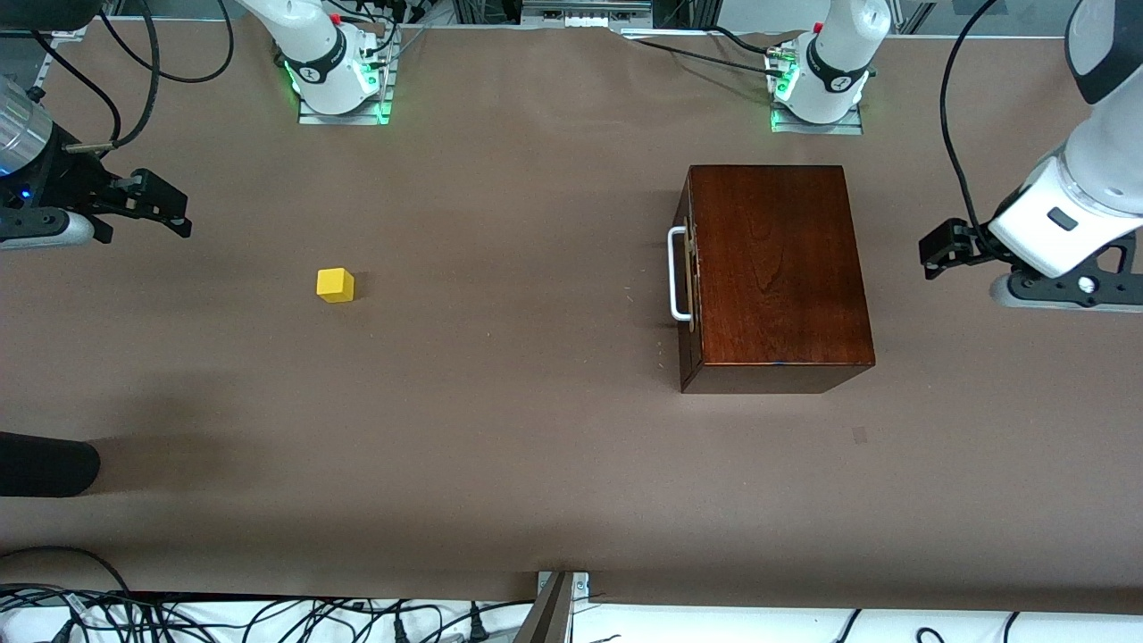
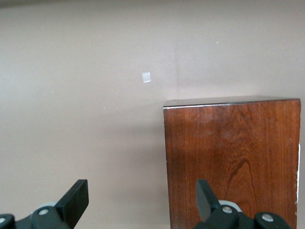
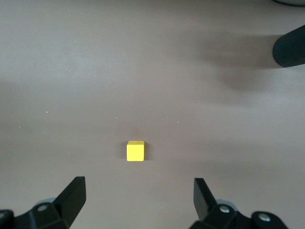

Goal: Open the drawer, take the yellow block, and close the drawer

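Note:
The dark wooden box (image 1: 777, 268) stands toward the left arm's end of the table. Its drawer is shut, the front flush with the box, and the white bar handle (image 1: 676, 273) faces the right arm's end. The yellow block (image 1: 335, 285) sits on the bare table toward the right arm's end. My right gripper (image 1: 170, 207) is open and empty above the table, apart from the block, which shows ahead of its fingers in the right wrist view (image 3: 135, 150). My left gripper (image 1: 930, 252) is open and empty beside the box's back end; the box also shows in the left wrist view (image 2: 233, 157).
A dark rounded object (image 1: 45, 464) juts in at the right arm's end, nearer the front camera than the block. A small pale patch (image 1: 859, 435) marks the table near the box. Cables lie along the front edge.

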### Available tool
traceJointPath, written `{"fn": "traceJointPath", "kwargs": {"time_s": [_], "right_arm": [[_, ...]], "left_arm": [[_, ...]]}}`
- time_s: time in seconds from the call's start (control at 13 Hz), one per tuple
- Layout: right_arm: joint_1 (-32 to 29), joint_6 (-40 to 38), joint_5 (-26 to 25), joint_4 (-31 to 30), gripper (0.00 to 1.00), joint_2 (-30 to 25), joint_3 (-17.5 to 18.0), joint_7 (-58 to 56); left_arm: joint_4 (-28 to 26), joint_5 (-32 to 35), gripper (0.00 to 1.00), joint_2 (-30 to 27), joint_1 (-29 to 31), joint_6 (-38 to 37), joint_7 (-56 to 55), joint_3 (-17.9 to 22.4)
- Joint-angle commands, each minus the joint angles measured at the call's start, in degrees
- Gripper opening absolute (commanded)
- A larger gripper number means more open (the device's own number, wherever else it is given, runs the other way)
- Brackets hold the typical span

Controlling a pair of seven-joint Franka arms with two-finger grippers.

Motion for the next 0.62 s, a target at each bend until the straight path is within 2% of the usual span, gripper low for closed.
{"fn": "traceJointPath", "kwargs": {"time_s": [0.0, 0.15, 0.38, 0.54], "right_arm": [[-0.2, -0.5, 0.2, 0.9, 1.00, 0.2, 0.3, 0.4], [-0.2, -0.5, 0.2, 0.9, 1.00, 0.2, 0.3, 0.4], [-0.2, -0.7, 0.2, 0.9, 1.00, 0.2, 0.3, 0.3], [-0.2, -0.6, 0.3, 0.9, 1.00, 0.2, 0.3, 0.3]], "left_arm": [[-13.9, -0.1, 1.00, -9.4, 7.7, 7.4, -2.4, -7.1], [-18.9, -1.5, 1.00, -12.4, 8.9, 10.8, -2.2, -7.2], [-22.9, -1.6, 1.00, -15.7, 8.9, 11.0, -2.3, -7.2], [-23.3, -1.7, 1.00, -16.0, 8.9, 10.9, -2.3, -7.2]]}}
